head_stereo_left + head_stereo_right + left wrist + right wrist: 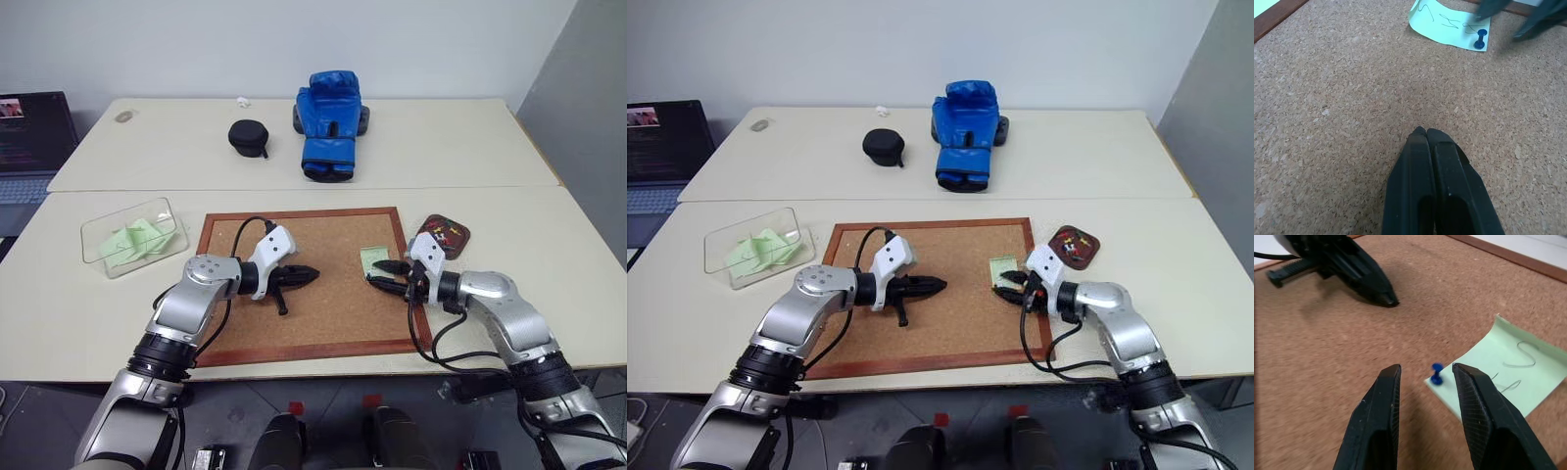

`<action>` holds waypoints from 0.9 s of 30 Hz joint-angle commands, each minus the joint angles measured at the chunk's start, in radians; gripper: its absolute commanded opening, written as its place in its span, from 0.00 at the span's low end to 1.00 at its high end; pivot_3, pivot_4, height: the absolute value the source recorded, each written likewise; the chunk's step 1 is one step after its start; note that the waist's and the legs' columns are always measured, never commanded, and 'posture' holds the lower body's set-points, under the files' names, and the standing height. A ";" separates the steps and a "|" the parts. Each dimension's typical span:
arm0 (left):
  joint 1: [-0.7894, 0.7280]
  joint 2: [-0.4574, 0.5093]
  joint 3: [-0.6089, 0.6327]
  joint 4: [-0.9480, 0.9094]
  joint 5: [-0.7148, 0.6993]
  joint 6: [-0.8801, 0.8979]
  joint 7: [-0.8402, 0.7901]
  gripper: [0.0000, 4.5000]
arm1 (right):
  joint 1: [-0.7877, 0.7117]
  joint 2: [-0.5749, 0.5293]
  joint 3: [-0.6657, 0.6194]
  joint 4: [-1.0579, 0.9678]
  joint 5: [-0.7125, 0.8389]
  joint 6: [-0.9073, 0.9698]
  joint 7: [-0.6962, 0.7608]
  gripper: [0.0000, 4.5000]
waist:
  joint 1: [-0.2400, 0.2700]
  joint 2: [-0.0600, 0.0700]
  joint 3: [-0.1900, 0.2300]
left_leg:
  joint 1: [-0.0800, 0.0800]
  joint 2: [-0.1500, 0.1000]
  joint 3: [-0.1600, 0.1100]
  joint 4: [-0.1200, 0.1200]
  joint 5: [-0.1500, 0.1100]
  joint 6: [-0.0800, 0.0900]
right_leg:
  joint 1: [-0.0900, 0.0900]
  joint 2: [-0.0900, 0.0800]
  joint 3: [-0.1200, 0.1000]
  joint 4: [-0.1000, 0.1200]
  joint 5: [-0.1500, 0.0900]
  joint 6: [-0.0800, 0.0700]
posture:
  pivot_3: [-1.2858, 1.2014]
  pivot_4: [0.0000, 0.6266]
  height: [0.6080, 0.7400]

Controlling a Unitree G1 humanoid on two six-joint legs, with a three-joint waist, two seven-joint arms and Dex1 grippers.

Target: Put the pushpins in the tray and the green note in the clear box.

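Cork board (323, 323): lies flat on the table.
Green note (373, 258): on the board, near its right edge.
Right gripper (385, 273): fingers apart, at the note.
Left gripper (306, 277): fingers closed, over the board's middle.
Tray (446, 235): just past the board's right corner, pushpins (443, 233) inside.
Clear box (132, 236): left of the board, green slips inside.

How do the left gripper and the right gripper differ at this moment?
The left gripper is shut and empty over bare cork board; the right gripper is open, its fingers either side of a blue pushpin that pins the green note. Both have black fingers.
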 commanded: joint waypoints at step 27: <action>-0.004 0.014 -0.003 -0.041 0.003 0.008 -0.007 0.00 | -0.044 0.060 0.004 0.079 -0.025 -0.071 0.055 0.17 | -0.001 0.000 0.000 | 0.000 0.000 0.000 0.000 0.000 0.000 | 0.000 0.000 0.000 0.000 0.000 0.000 | 0.52 0.24 1.00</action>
